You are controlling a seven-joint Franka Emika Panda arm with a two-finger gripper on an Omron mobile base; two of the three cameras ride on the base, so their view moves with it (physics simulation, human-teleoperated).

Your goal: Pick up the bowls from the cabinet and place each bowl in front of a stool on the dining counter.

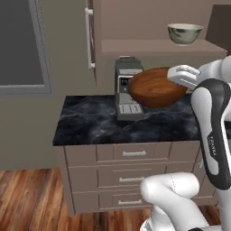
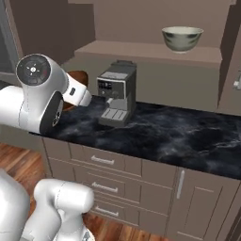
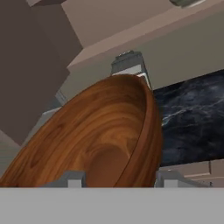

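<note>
The gripper (image 1: 180, 77) is clamped on the rim of the wooden bowl (image 1: 155, 88), one finger inside and one outside. The bowl hangs in the air above the black worktop (image 1: 90, 124), right in front of the coffee machine (image 1: 125, 88). It tips over to one side. The other bowl, the white bowl (image 1: 184, 33), sits on the cabinet shelf (image 1: 135, 46) up high, well apart from the brown one.

The job now looks like carrying the brown bowl away to the dining counter. To do it well, I think the arm should keep a tight hold, because the rim is thin and the bowl could slip or swing. It should pull the bowl back and away from the coffee machine so they do not bump. Going slowly and keeping the bowl level would help it land flat
</note>
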